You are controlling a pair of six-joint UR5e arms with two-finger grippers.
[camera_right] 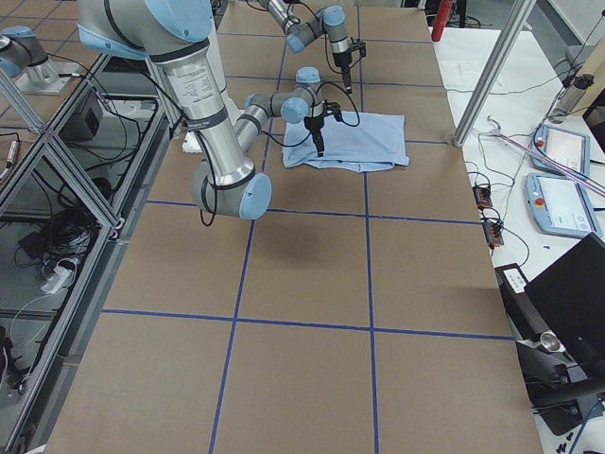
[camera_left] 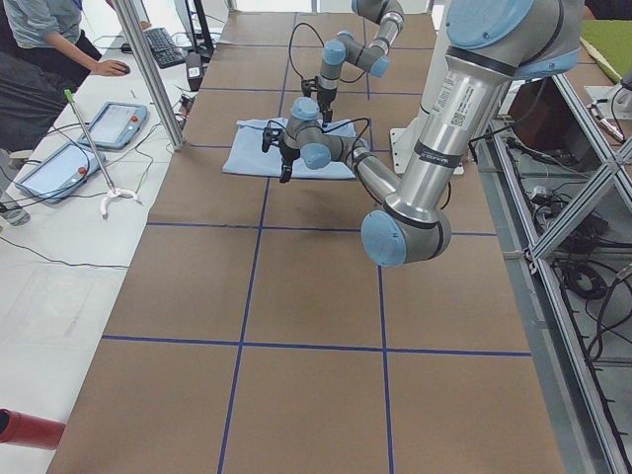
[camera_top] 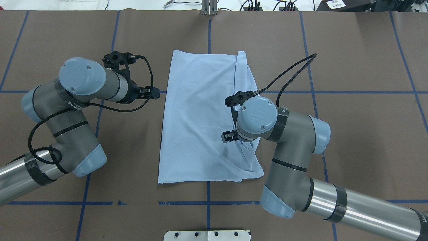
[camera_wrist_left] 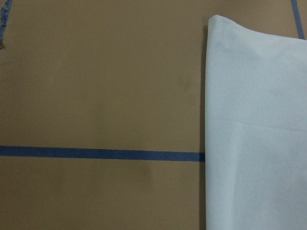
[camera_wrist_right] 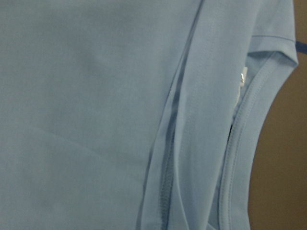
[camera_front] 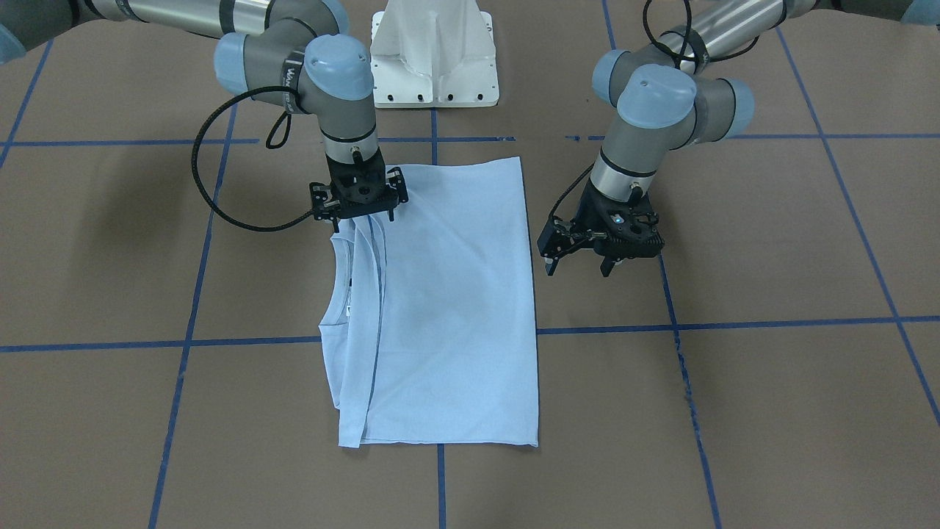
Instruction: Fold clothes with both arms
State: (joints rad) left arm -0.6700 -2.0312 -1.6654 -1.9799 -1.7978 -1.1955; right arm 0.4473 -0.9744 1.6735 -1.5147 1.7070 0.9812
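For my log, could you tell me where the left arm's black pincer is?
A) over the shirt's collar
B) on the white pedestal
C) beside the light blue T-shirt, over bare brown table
C: the black left pincer hangs over brown table beside the light blue T-shirt.

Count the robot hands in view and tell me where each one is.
2. The left hand hangs open over bare table beside the T-shirt's long folded edge. The right hand is over the T-shirt's collar side. None seems hidden.

You see: T-shirt (camera_front: 448, 294) plain light blue; surface (camera_front: 771, 242) brown, blue line grid; left arm (camera_front: 631, 158), right arm (camera_front: 345, 117) grey, pale blue caps; left end effector (camera_front: 576, 268), right end effector (camera_front: 363, 219) black.
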